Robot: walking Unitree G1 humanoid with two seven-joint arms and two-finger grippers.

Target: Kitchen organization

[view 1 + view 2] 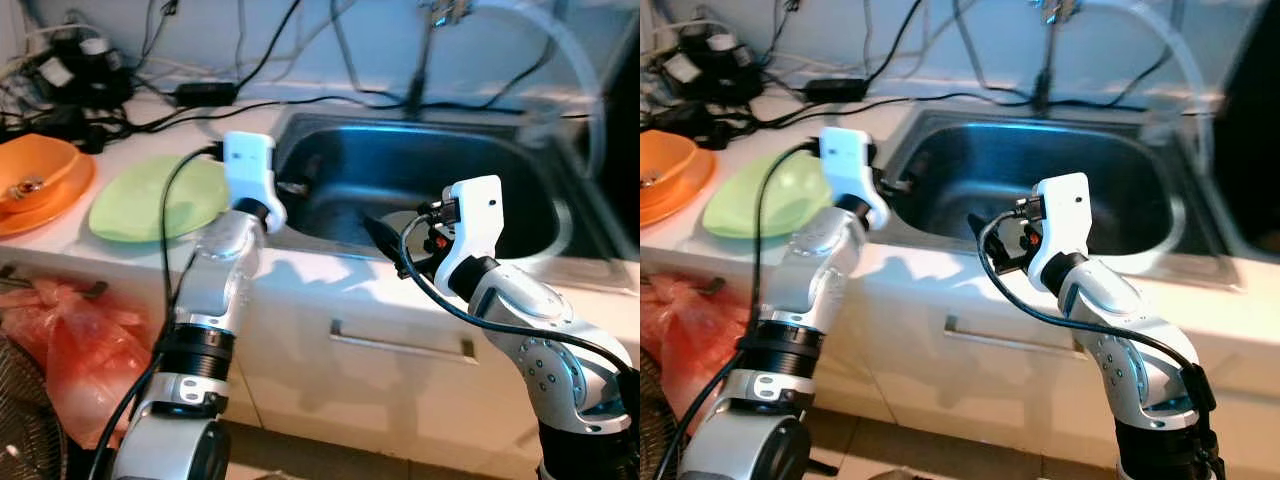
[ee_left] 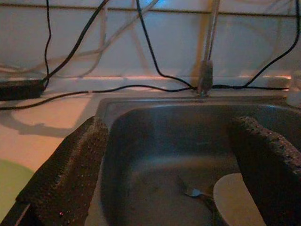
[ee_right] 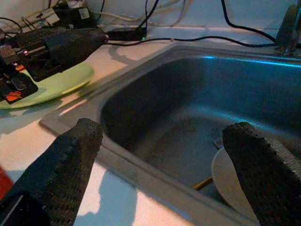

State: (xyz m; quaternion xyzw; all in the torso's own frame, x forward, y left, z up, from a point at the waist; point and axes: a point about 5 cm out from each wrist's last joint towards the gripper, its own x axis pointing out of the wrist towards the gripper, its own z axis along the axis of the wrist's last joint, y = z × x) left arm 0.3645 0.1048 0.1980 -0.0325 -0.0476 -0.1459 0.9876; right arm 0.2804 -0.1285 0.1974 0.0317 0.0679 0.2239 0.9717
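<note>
The white plate [image 3: 230, 181] lies pale and tilted in the sink [image 1: 420, 175] basin beside a fork [image 2: 195, 192]; you risk scraping the rim or nudging it sideways on descent, since left gripper [image 2: 174, 155] and right gripper [image 3: 162, 160] both hover wide open, empty, above the near edge.

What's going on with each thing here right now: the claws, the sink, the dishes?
Left claw: open, empty, over the sink's left rim.
Right claw: open, empty, at the sink's front edge.
Stainless steel sink: no water running, holds dishes.
White plate: lying in the sink.
Metal fork: in the sink, beside the plate.
Flat green plate: on the counter, empty.
Orange bowl: upright on an orange plate.
</note>
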